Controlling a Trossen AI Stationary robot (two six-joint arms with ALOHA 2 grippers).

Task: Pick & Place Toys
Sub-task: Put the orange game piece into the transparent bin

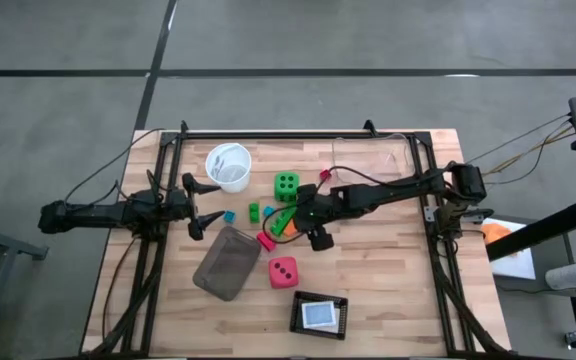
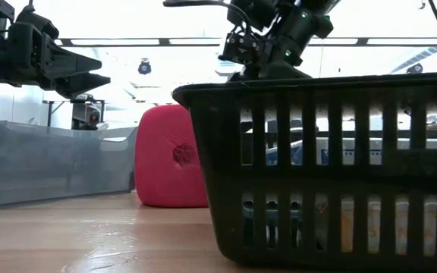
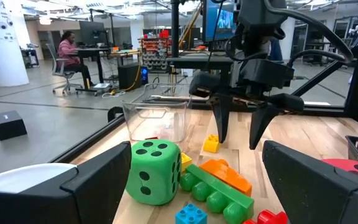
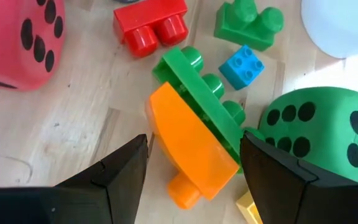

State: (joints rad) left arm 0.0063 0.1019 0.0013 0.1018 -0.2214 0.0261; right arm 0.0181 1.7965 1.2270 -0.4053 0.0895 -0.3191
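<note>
An orange brick (image 4: 191,146) lies on the table against a long green brick (image 4: 207,93), in the toy cluster at mid-table (image 1: 286,222). My right gripper (image 4: 194,180) is open above it, fingers pointing down on either side of the orange brick without touching it; the left wrist view also shows the gripper (image 3: 238,140). Around it lie a red brick (image 4: 149,25), a small blue brick (image 4: 241,65), a small green brick (image 4: 250,23), a yellow brick (image 3: 211,144), a green die (image 1: 286,185) and a pink-red die (image 1: 283,271). My left gripper (image 1: 200,205) is open and empty left of the cluster.
A white bowl (image 1: 228,165) stands at the back left. A clear box (image 1: 373,160) stands at the back. A flat grey tray (image 1: 228,262) lies near the middle. A black basket (image 1: 320,314) stands at the near edge. A person sits at a desk (image 3: 70,53) far off.
</note>
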